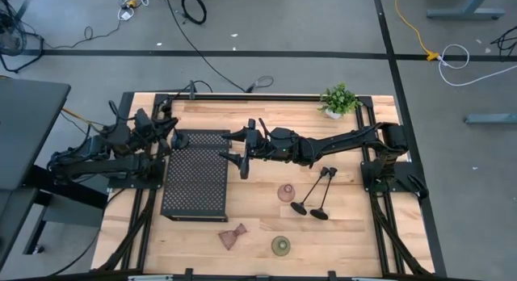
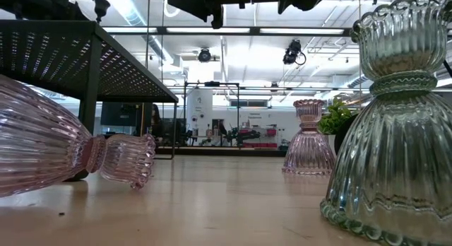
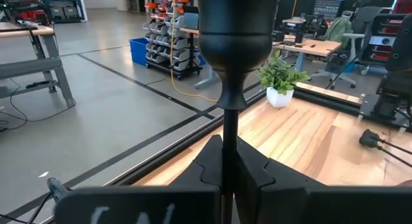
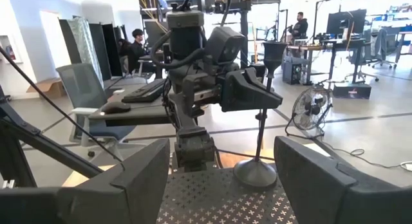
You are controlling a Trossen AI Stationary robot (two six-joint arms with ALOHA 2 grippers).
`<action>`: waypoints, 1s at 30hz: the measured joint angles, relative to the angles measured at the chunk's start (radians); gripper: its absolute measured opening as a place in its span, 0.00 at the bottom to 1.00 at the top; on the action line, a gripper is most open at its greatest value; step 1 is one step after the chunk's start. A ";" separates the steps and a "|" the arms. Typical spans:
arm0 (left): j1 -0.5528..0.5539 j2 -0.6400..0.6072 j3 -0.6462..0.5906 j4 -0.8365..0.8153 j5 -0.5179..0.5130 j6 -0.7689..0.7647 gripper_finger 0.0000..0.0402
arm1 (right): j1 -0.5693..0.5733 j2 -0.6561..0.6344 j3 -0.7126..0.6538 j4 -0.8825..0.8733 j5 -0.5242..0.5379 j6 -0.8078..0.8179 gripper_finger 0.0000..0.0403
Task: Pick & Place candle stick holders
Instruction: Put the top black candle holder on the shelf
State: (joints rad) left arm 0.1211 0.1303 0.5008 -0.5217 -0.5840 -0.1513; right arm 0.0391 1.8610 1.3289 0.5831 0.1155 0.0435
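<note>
My left gripper is at the far left corner of the black perforated tray, shut on a tall black candle stick holder that stands upright on the tray. My right gripper hangs open and empty over the tray's right edge, facing the left gripper. Two more tall black holders lie on their sides on the table right of the tray. A pink squat holder stands upright. A brownish-pink holder lies on its side. An olive-green holder stands near the front edge. My left gripper pinches the thin stem of the tall holder between its two fingers, below the cup. The fingers come level from the table's left side and lie across the stem. The holder stands upright, its round base on the tray.
A small green potted plant stands at the far right of the table. The bare wooden table top lies right of and in front of the tray. In the low view the olive-green holder stands close to the front edge.
</note>
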 joint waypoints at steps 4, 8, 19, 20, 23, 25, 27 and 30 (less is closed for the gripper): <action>0.000 0.000 -0.002 0.015 0.007 0.005 0.03 | 0.000 0.000 0.000 -0.001 0.000 0.000 0.68; 0.000 0.001 -0.002 0.017 0.012 0.004 0.03 | 0.000 0.000 0.000 -0.001 0.000 -0.001 0.68; 0.000 0.005 -0.068 0.088 -0.023 -0.016 0.05 | 0.000 0.000 0.000 -0.008 0.000 -0.002 0.68; 0.000 0.005 -0.069 0.092 -0.021 -0.021 0.07 | 0.000 0.000 0.000 -0.012 0.000 -0.001 0.68; 0.000 0.012 -0.083 0.062 -0.007 -0.022 0.11 | 0.001 0.000 0.000 -0.018 0.000 -0.001 0.68; -0.001 0.008 -0.074 0.067 -0.008 -0.023 0.12 | 0.001 0.000 0.000 -0.016 0.000 -0.001 0.68; 0.000 0.009 -0.074 0.042 -0.002 -0.029 0.12 | 0.001 0.000 0.000 -0.017 0.000 -0.001 0.68; 0.000 0.008 -0.076 0.031 0.014 -0.047 0.12 | 0.001 0.000 0.000 -0.016 0.000 -0.001 0.68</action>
State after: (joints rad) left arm 0.1207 0.1387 0.4252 -0.4907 -0.5701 -0.1986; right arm 0.0399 1.8610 1.3289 0.5674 0.1154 0.0422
